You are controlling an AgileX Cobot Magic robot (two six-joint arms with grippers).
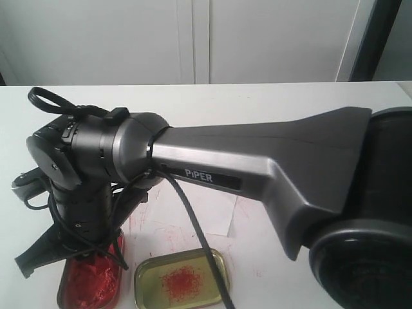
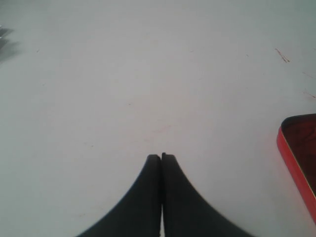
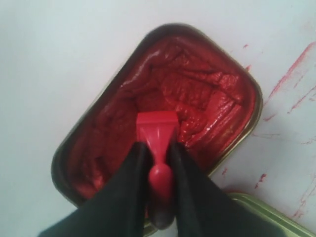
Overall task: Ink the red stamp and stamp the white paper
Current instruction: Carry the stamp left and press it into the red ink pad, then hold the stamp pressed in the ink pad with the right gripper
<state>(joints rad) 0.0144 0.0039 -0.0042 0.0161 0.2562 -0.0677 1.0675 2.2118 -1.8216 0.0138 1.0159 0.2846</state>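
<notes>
My right gripper [image 3: 158, 148] is shut on the handle of the red stamp [image 3: 157, 129], whose square base points down into the red paste of the ink tin [image 3: 207, 94]. Whether the base touches the paste I cannot tell. In the exterior view the right arm reaches across to the ink tin [image 1: 90, 280] at the front left and hides the stamp. The white paper [image 1: 206, 209] lies behind the tin, partly covered by the arm. My left gripper [image 2: 161, 158] is shut on nothing, over bare tabletop, with the tin's red edge [image 2: 296, 158] off to one side.
A yellow-gold tray [image 1: 182, 280] with a red smudge sits right beside the ink tin; its rim [image 3: 266, 212] shows in the right wrist view. Red ink streaks [image 3: 291, 74] mark the white tabletop [image 1: 270, 103]. The big right arm [image 1: 257, 167] spans the middle.
</notes>
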